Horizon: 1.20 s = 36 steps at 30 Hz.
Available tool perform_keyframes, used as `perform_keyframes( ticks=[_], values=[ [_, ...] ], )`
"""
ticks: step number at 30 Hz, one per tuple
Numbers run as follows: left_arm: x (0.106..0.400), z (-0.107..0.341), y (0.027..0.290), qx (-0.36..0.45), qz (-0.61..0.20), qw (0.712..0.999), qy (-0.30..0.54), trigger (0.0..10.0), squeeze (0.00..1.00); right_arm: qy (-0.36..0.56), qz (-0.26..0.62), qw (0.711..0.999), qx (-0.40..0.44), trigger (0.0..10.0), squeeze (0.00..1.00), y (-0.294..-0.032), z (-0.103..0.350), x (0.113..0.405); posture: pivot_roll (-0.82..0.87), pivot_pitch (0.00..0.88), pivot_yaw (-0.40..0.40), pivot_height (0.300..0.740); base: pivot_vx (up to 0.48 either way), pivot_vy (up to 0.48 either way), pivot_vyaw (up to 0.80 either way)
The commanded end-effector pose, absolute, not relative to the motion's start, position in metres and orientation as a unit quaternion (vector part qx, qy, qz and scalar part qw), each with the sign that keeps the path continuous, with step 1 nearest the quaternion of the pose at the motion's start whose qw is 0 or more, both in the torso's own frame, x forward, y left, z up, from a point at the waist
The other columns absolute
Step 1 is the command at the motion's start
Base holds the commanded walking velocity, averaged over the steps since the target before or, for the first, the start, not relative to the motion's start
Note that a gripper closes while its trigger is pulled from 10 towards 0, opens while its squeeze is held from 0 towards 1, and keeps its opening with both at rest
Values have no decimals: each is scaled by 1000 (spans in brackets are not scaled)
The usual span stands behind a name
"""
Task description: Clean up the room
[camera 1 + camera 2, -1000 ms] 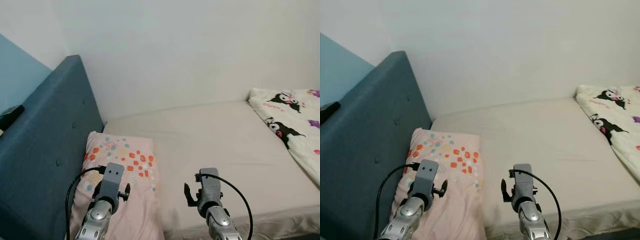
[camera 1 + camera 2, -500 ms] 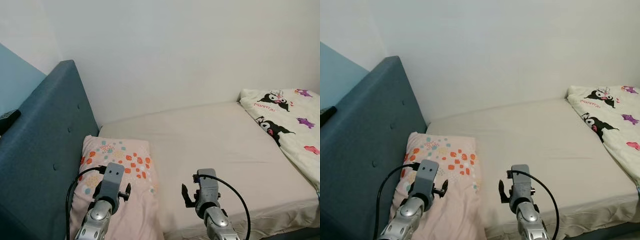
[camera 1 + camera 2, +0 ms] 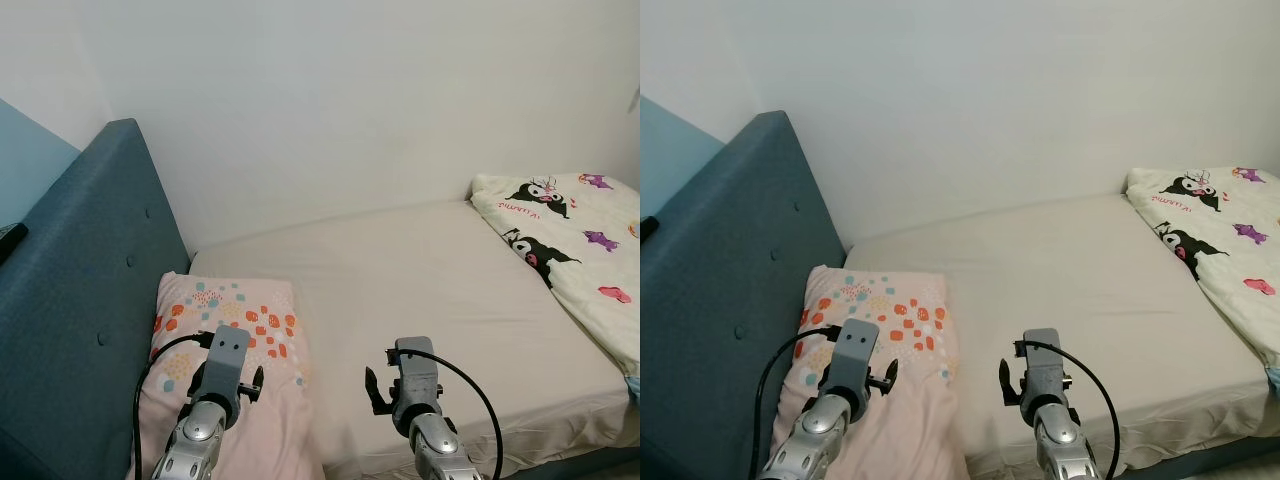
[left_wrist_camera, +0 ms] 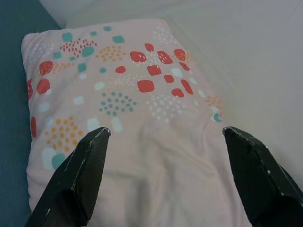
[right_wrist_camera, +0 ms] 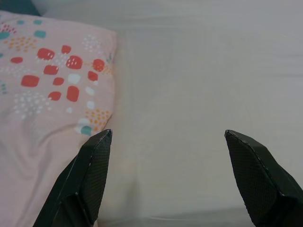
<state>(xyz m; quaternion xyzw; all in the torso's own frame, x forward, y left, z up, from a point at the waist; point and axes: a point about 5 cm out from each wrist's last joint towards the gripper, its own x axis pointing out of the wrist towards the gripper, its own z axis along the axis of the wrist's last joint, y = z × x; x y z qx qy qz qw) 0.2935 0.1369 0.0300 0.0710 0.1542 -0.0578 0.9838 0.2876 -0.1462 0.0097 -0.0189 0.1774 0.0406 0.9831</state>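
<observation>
pillow first: it lies at the head of the bed, pink with red, teal and orange dots, pressed up against the blue headboard. from the headboard outward comes the pillow, then a long bare stretch of beige sheet, then a white cartoon-print blanket bunched at the far end, well apart from the pillow.

both arms are raised above the near edge of the bed. the left gripper hovers over the pillow with its fingers spread wide and nothing between them; the right gripper hangs over the sheet just beside the pillow's outer edge, likewise released and empty. neither touches any fabric.

as a judgement, this looks like a survey step: the robot faces the bed and no grasp has begun. the likely job is making the bed, so the next move would call for either lowering onto the pillow to square it against the headboard, or turning away from the headboard toward the blanket to draw it flat.

the blanket is cut off at the frame edge, so how far it runs is unknown. a dark object on top of the headboard is too clipped to identify. the floor is almost out of sight.
</observation>
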Motion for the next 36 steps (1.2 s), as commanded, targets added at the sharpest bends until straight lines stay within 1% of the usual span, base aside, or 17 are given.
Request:
perform_keyframes(
  ticks=[1,20,25,29,36],
  values=[
    [290,27,140,66,-49,984,156,10000,0,175,57,983,-25,10000,0,-140,9,287,-23,0,15,740,0,0,800],
    [287,28,141,60,-46,985,157,10000,0,167,68,983,-25,10000,0,-136,12,288,-21,0,11,740,0,0,800],
    [288,28,140,60,-46,985,156,10000,0,158,65,985,-15,10000,0,-138,13,288,-21,0,13,740,0,0,0],
    [288,28,141,64,-45,985,156,10000,0,158,78,984,-12,10000,0,-135,14,287,-23,0,15,740,0,0,0],
    [289,29,141,63,-45,985,154,10000,0,150,84,985,-4,10000,0,-133,16,288,-23,1,16,740,0,0,-800]
  ],
)
